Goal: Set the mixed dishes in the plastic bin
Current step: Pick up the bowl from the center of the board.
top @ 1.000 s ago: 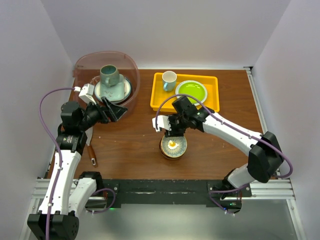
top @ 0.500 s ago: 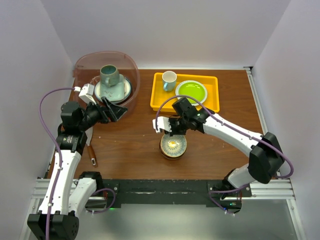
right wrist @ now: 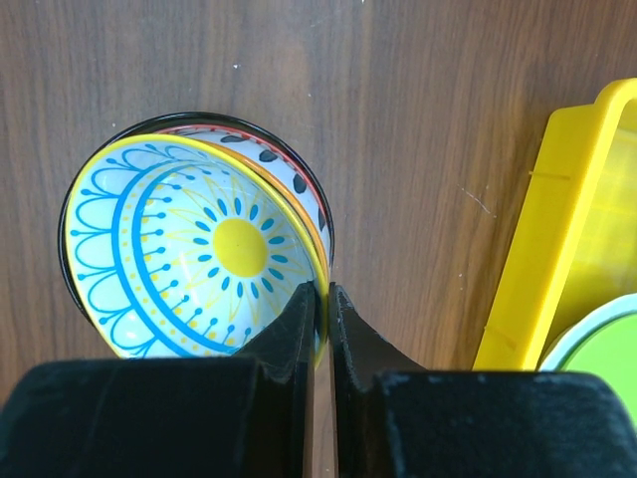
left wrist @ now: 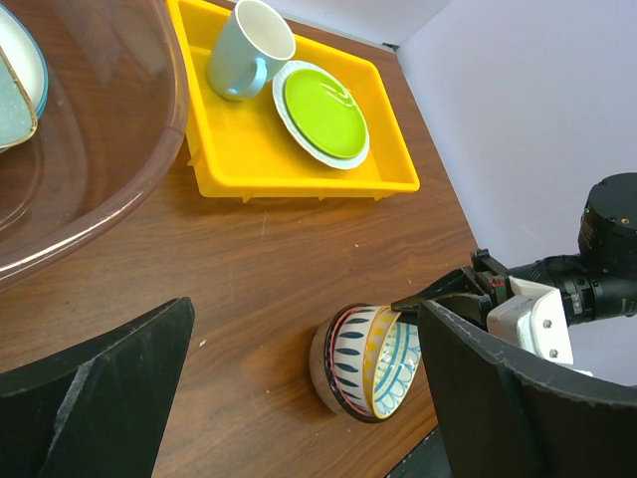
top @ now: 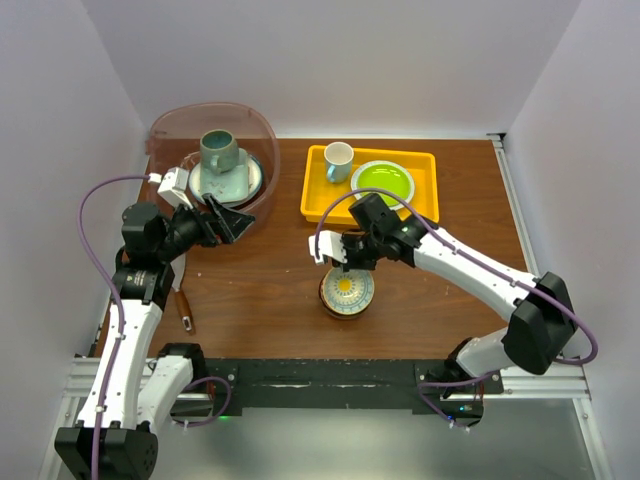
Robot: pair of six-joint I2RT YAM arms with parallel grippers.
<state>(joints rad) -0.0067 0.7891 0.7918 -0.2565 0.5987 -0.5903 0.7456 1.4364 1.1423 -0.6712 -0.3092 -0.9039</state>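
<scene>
The right fingers are clenched on the rim of a patterned bowl, one finger inside the rim and one outside. This bowl has a yellow sun centre with blue arcs and a yellow edge. It sits tilted inside a second, striped bowl with a black rim, which rests on the table. The nested pair stands at the middle of the table, near of the yellow tray and well apart from the plastic bin.

The left fingers are released and spread wide, holding nothing. They hover just near of the bin's near wall, pointing right across the table.

The bin occupies the far left corner of the table. It contains a teal mug standing upright on a pale green tray, with a blue-rimmed plate showing at the right beneath them.

The yellow tray lies to the right of the bin along the far side. It holds a small white cup at its left end and a lime-green plate beside it.
</scene>
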